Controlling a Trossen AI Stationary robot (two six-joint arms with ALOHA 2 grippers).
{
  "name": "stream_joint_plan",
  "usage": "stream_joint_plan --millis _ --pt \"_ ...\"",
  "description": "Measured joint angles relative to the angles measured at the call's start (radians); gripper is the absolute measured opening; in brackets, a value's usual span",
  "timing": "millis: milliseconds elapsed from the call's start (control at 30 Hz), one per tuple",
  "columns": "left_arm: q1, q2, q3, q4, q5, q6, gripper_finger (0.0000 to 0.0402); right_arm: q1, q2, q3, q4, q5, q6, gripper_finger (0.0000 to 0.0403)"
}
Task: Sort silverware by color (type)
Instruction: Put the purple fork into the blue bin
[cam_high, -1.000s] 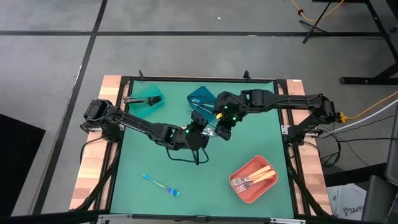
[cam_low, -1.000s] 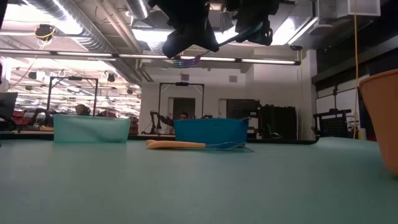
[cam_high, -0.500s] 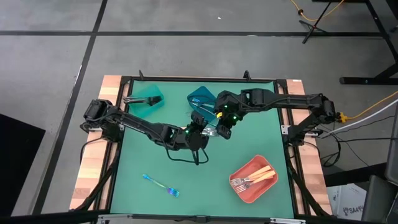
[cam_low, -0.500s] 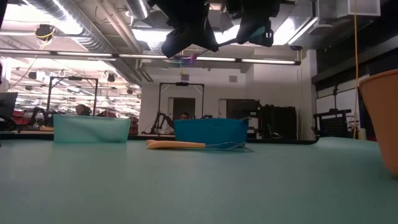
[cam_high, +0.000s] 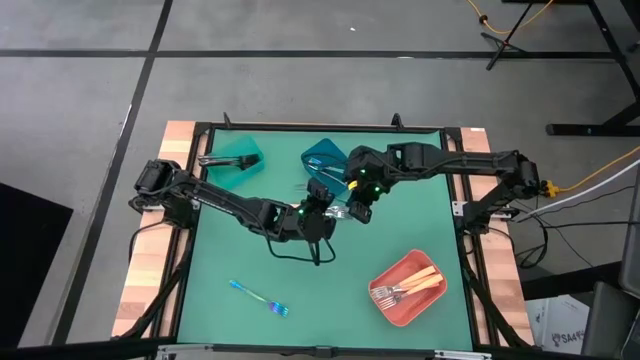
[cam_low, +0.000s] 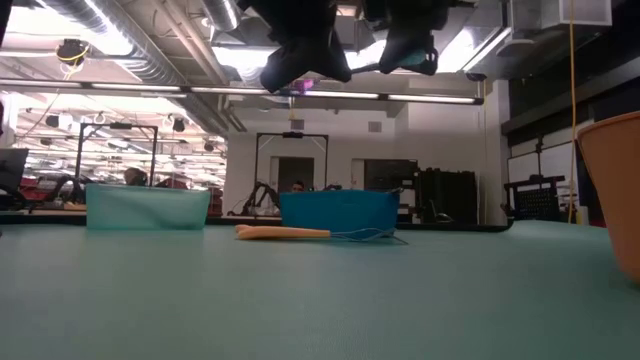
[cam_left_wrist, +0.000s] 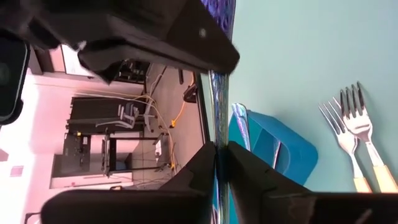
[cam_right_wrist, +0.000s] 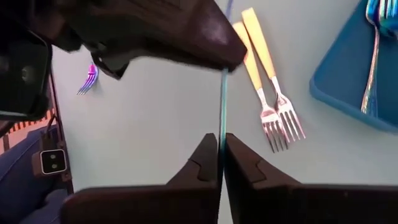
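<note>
Handover is the news: within the last second the right gripper (cam_right_wrist: 219, 143) has gone from slightly open to clenched on the iridescent fork (cam_right_wrist: 222, 106), which the left gripper (cam_left_wrist: 216, 152) holds too. Both meet in the air over mid-table, near the blue bin (cam_high: 325, 158). In the left wrist view that arm's fingers (cam_left_wrist: 193, 168) look pinched on the fork's thin edge, though they may be starting to ease. Neither arm has visibly shifted on the table over that second.

For the task, I judge that the fork is passing to the right arm, which can reach the blue bin. The left must let go cleanly first; if it drags, the fork may twist or drop.

Counts:
- Bins: three, the blue one, a teal bin (cam_high: 237, 160) and a coral bin (cam_high: 430, 295).
- Forks loose on the table: two gold forks (cam_right_wrist: 267, 81) side by side below the grippers, and one iridescent fork (cam_high: 258, 297) well apart, near the front edge.
- In the air: one.
- Blue bin: at least two iridescent forks.
- Coral bin: several, gold and silver, too bunched to count.
- Teal bin: contents unclear.
</note>
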Motion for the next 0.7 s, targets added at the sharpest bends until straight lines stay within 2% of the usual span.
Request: stream_joint_plan --millis 367,533,700 --pt "0.0 0.0 0.0 0.0 0.107 0.0 0.0055 0.001 0.0 0.0 0.0 -0.008 -0.031 0.0" --pt "-0.002 0.0 0.0 -0.001 0.101 -0.001 0.0062 0.001 0.0 0.0 -0.001 0.008 -0.033 0.0" --pt "-0.002 0.0 0.0 -0.005 0.033 -0.006 0.0063 -0.005 0.0 0.001 -0.035 0.041 -0.042 0.0"
